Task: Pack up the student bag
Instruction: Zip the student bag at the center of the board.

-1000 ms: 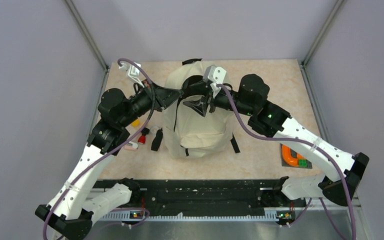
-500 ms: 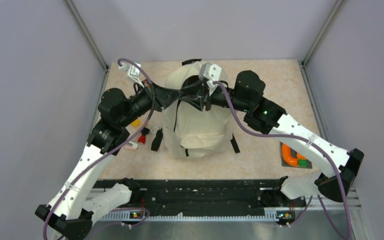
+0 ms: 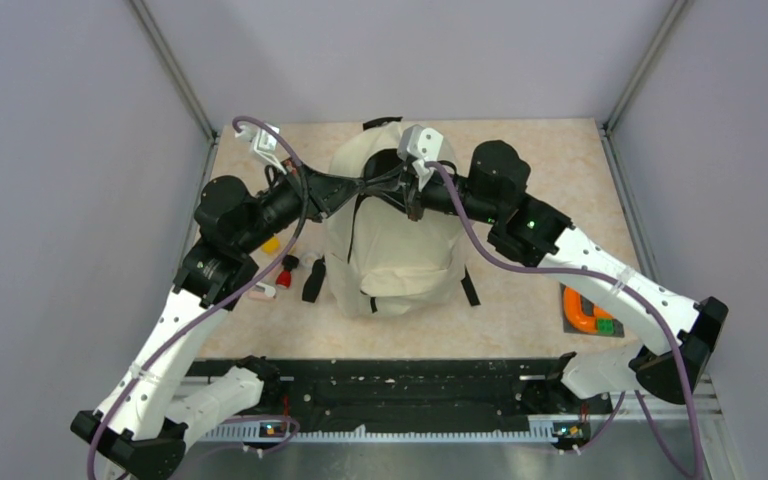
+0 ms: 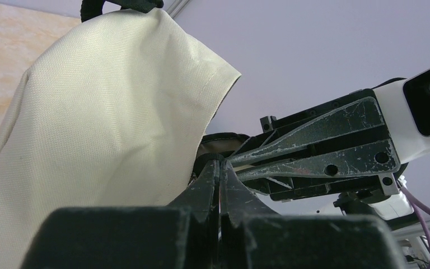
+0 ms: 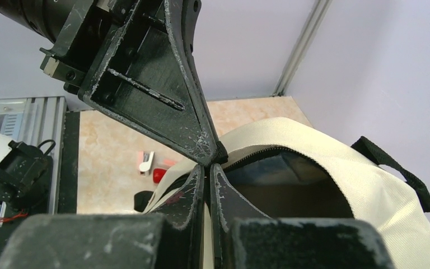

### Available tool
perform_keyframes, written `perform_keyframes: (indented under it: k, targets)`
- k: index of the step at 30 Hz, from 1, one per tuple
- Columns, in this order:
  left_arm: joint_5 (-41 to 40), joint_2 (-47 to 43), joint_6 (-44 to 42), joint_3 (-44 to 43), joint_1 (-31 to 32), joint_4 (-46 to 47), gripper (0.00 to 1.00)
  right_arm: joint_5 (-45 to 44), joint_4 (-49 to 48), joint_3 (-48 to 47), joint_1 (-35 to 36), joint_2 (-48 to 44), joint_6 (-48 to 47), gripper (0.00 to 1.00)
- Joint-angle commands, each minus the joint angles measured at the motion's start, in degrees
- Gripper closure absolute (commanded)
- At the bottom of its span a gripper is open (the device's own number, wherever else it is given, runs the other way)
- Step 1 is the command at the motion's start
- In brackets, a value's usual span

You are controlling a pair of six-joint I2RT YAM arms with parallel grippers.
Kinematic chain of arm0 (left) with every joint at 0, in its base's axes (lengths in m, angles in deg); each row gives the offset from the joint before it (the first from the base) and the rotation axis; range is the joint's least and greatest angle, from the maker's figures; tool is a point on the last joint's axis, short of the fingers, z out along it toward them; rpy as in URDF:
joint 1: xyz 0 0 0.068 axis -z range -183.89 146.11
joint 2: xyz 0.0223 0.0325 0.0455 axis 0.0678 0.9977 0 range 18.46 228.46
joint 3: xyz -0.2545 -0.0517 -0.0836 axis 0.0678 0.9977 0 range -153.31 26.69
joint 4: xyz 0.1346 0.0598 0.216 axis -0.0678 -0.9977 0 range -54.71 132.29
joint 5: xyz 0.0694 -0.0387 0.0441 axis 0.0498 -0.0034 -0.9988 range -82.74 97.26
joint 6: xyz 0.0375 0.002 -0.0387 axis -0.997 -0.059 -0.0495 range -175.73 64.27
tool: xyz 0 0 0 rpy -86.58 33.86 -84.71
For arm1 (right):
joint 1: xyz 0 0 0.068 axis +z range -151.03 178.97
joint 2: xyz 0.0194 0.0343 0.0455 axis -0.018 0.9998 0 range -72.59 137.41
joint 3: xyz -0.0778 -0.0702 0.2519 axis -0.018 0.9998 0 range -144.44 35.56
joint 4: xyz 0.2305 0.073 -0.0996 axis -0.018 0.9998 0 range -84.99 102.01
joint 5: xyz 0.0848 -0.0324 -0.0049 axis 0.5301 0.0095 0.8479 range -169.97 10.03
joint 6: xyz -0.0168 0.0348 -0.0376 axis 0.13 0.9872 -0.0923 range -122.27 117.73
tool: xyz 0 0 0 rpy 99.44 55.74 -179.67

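Bag (image 3: 395, 262) upright, mouth open. Left gripper (image 4: 219, 168) and right gripper (image 5: 207, 169), jaws pressed together, meet tip to tip at its rim; whether either pinches fabric cannot be told.

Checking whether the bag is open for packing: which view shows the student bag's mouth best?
Right wrist: the student bag gapes, zipper edge and dark interior visible. Top external shows the whole bag, its mouth largely hidden under the left gripper and right gripper. Left wrist shows only outer cream fabric.

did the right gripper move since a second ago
Barely: the right gripper closed its jaws over the student bag, meeting the left gripper tip to tip.
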Motion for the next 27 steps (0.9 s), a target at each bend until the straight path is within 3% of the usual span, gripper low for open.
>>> perform_keyframes:
  k: [1,9,13,16,19,22,27]
  targets:
    - [0.3,-0.3,-0.3,-0.9,-0.1,4.9,1.00,0.7,-5.8,-1.8,0.5,0.2,1.0,1.00]
    - [-2.3,-1.3,-7.3,-2.4,-0.1,-1.5,0.81,-6.7,-8.4,0.1,0.6,-0.7,2.2,1.00]
    - [-3.3,-1.9,-11.8,-4.0,-0.1,-5.4,0.63,-7.8,-8.9,0.6,0.6,-0.7,2.3,1.00]
    - [-6.7,-3.7,-16.3,-4.0,-0.1,-7.7,0.56,-8.0,-8.8,0.7,0.5,-0.2,2.3,1.00]
    - [-7.1,-6.5,-22.6,-1.0,-0.1,-7.6,0.52,-8.2,-8.5,1.2,0.5,0.1,2.5,1.00]
    - [-2.4,-10.0,-27.3,4.7,0.0,-6.4,0.42,-8.9,-8.7,2.4,0.6,0.1,2.5,1.00]
    - [2.3,-15.0,-29.6,14.1,0.1,0.1,0.29,-9.4,-8.9,2.8,0.5,0.8,2.6,1.00]
